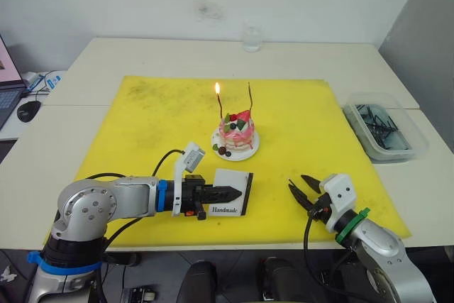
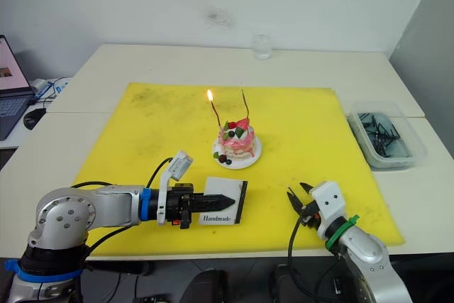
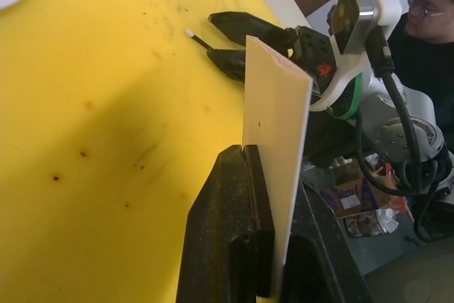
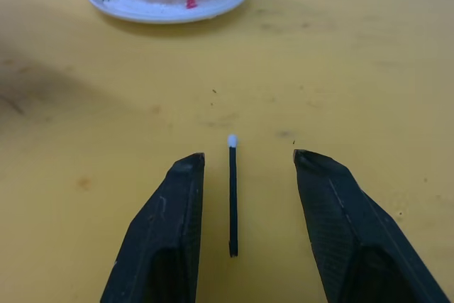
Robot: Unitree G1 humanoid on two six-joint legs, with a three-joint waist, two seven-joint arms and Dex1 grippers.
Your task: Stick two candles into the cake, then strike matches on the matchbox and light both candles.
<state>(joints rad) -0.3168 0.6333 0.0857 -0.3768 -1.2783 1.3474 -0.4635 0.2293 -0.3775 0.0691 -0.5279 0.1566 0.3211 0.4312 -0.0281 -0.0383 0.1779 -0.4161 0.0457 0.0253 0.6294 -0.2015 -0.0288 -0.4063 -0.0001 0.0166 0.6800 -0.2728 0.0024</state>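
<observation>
Now one candle is burning while a match is lying between the spread fingers of the right claw (image 4: 245,175).

Left claw (image 1: 228,192) is clenching the flat white matchbox (image 1: 231,193) at lower centre of the head view, standing it on edge over the yellow mat (image 1: 142,133). The short dark match (image 4: 232,196) with a pale tip is lying flat on the mat, untouched. Centre frame, the small pink cake (image 1: 236,135) on its white plate is holding two thin candles: the left-hand candle (image 1: 219,106) is flaming, the right-hand candle (image 1: 250,98) is unlit.
</observation>
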